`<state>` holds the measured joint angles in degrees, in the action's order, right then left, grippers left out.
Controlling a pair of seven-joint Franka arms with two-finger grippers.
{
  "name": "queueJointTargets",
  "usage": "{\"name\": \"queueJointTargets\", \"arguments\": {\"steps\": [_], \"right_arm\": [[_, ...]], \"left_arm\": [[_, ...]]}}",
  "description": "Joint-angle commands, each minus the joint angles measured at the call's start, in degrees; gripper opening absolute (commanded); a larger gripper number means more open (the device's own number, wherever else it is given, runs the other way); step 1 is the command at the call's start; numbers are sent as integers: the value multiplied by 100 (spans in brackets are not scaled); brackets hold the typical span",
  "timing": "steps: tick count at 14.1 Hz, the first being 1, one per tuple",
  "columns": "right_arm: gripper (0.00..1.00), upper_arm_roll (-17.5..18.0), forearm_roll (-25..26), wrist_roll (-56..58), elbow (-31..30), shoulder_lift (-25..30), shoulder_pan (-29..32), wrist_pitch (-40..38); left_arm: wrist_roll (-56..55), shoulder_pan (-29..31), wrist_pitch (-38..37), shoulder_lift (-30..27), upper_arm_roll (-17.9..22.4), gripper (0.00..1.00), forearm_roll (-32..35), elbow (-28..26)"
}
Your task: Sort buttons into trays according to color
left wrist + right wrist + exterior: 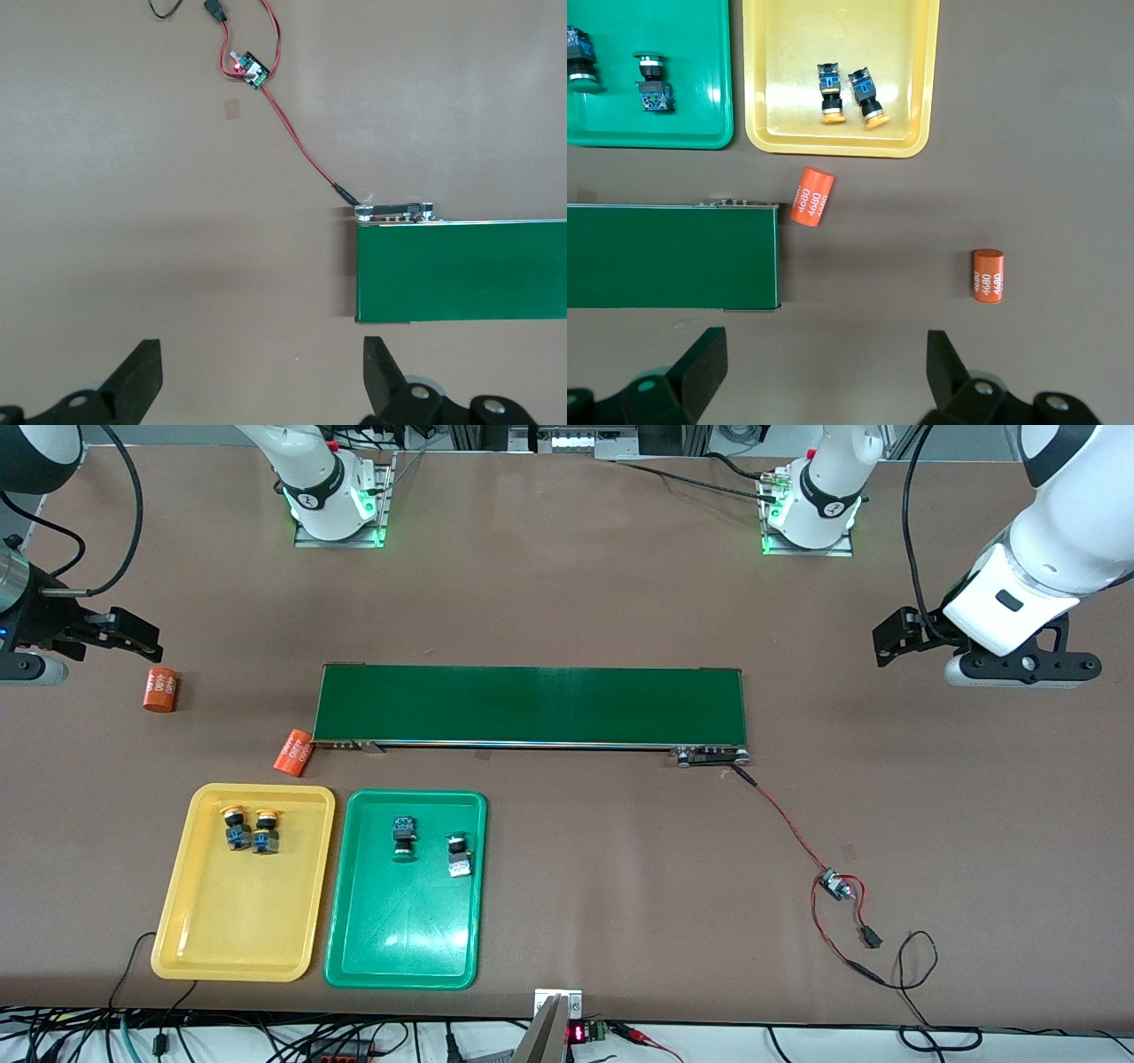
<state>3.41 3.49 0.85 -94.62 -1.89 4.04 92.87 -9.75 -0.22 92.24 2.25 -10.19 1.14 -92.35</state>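
Sorting layout with both arms drawn back. Two yellow-capped buttons [249, 829] lie side by side, almost touching, in the yellow tray [213, 948], at the tray's end nearer the conveyor belt [530, 705]. Two green-capped buttons [404, 838] lie slightly apart in the green tray [403, 957], again at the belt end. The trays sit just beside each other, nearer the front camera than the belt, toward the right arm's end of the desk. No button shows outside a tray, so the sort reads as complete.

The right tool [824, 372] hangs over bare desk by the belt's end, jaws fully spread and holding nothing; the trays lie from it toward the front camera, past two orange cylinders [160, 689] marked "4680". The left tool [261, 376] hangs wide open and empty over bare desk off the belt's other end, well apart from both trays. The right arm is thus the nearer one for any further reach; each button's long axis runs roughly along its tray's length.
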Motion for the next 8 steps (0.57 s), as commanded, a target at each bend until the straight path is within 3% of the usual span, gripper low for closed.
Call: {"name": "queueJointTargets", "arguments": {"steps": [1,8], "right_arm": [[100,142,-24,4,146,-48,89,-112],[100,125,11,-225,260,-109,-26,-155]], "left_arm": [[-53,-66,-110,82,-9,100,44,200],[17,13,-101,82,9,100,106,208]]}}
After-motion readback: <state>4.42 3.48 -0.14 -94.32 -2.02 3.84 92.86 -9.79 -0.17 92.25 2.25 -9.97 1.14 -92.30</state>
